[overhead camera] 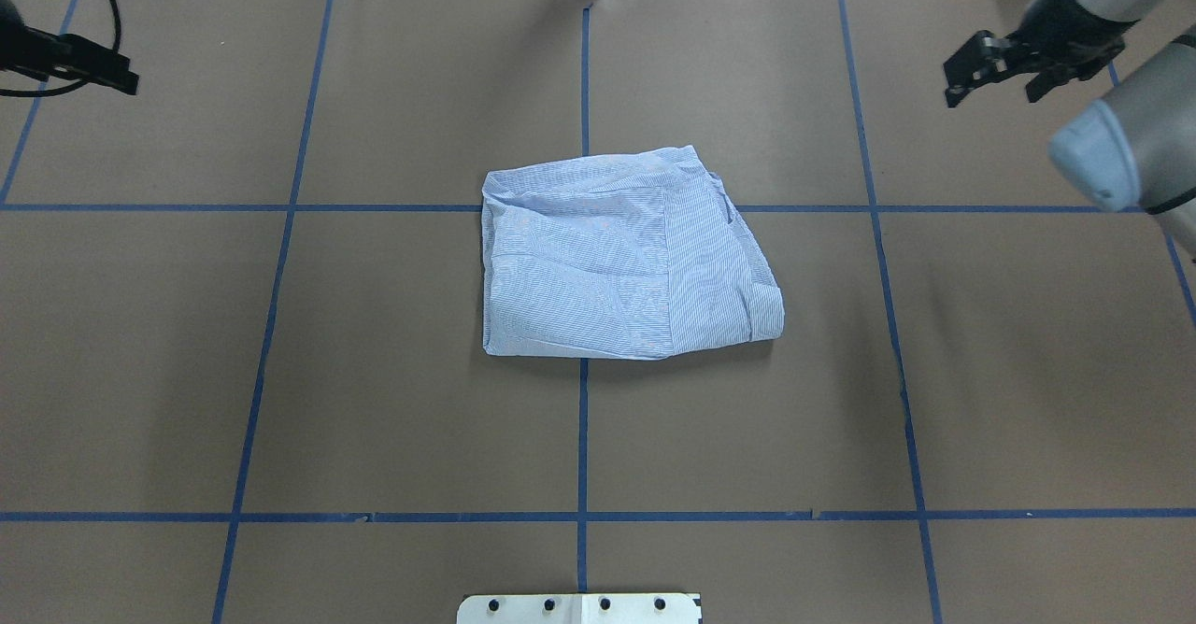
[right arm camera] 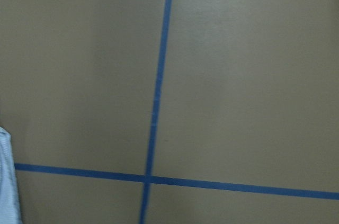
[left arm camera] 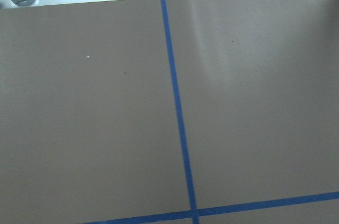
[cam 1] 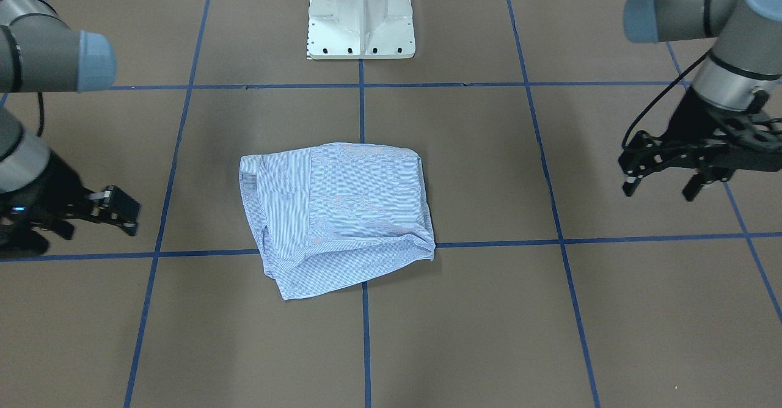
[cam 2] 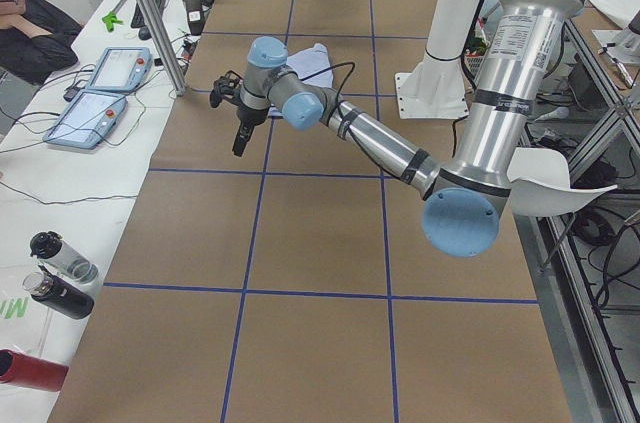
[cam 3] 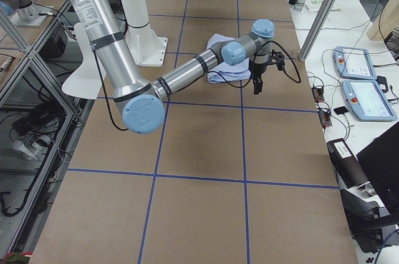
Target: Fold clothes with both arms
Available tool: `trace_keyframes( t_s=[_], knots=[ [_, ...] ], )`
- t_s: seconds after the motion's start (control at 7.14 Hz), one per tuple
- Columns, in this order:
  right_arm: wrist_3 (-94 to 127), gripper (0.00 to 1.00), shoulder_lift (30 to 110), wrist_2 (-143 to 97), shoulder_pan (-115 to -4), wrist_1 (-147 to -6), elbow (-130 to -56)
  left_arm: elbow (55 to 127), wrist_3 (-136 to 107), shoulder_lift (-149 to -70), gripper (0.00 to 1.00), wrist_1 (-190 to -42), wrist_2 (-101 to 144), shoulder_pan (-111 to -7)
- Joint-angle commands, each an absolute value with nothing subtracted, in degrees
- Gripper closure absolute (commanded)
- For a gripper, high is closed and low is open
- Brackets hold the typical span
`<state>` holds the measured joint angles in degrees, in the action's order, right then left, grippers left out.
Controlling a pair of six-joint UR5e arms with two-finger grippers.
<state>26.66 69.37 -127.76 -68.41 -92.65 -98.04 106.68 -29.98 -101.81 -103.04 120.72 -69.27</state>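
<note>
The light blue striped shirt (cam 1: 339, 212) lies folded into a rough rectangle at the middle of the table, and shows the same way in the overhead view (overhead camera: 617, 260). My left gripper (cam 1: 661, 187) hovers open and empty far off to the shirt's side, over the table on my left. My right gripper (overhead camera: 993, 92) hovers open and empty on the opposite side, also well clear of the shirt (cam 1: 125, 212). Only a sliver of the shirt (right arm camera: 5, 181) shows in the right wrist view. The left wrist view shows none of it.
The white pedestal base (cam 1: 361, 14) stands at the robot's edge of the table. Blue tape lines (overhead camera: 583, 418) cross the brown table cover. Bottles (cam 2: 55, 273) and teach pendants (cam 2: 100, 93) lie on the side bench by a seated operator (cam 2: 25, 28).
</note>
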Motion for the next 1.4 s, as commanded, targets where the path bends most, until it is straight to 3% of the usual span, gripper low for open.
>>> trace_keyframes(
  t_s=[0.0, 0.28, 0.56, 1.26],
  knots=[
    [8.0, 0.00, 80.5, -133.7, -79.4, -93.1, -99.0, 105.8, -11.6, -94.5, 0.01, -103.0, 126.7, -78.8],
    [-6.0, 0.00, 88.8, -135.2, -86.7, -93.2, -98.5, 102.1, -2.1, -89.9, 0.00, -103.8, 128.1, -85.9],
    [-6.6, 0.00, 90.4, -135.6, -88.8, -92.9, -98.2, 99.3, 2.8, -89.6, 0.00, -104.0, 134.4, -91.2],
    [-5.8, 0.00, 95.4, -132.9, -89.0, -90.0, -97.6, 91.6, 2.7, -88.2, 0.00, -107.8, 129.1, -91.7]
  ],
)
